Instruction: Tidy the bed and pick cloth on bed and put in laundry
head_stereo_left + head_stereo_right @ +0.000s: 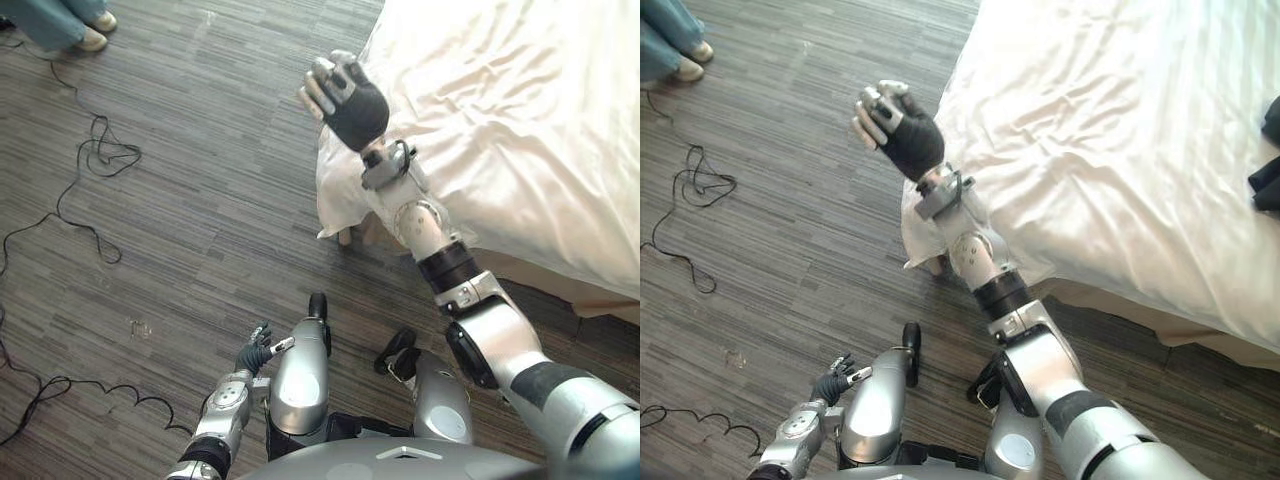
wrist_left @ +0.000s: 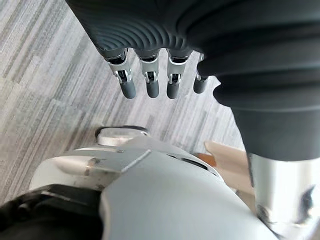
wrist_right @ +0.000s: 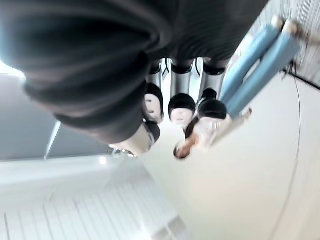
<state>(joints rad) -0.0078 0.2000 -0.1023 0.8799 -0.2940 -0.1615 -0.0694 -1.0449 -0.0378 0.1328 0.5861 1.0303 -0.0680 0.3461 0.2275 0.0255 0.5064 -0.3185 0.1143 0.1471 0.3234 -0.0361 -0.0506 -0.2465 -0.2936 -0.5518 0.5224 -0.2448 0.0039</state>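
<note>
The bed (image 1: 1120,150) takes the upper right, under a pale cream sheet (image 1: 500,120) that is creased all over and hangs rumpled over the near corner. Grey striped floor (image 1: 200,200) lies to the left of it. A person (image 1: 50,22) in blue trousers and light shoes stands at the far left.

The right hand (image 1: 350,100) is raised above the bed's corner, palm towards the camera. Its fingers (image 1: 320,85) are curled inward and hold nothing.

The cloth (image 1: 1266,170) lies on the bed at the far right edge, well apart from that hand. It is a dark, almost black, bunched heap, partly cut off by the edge of the view.

The left hand (image 1: 255,353) hangs low over the floor, its fingers (image 2: 152,85) straight, side by side and holding nothing.
</note>
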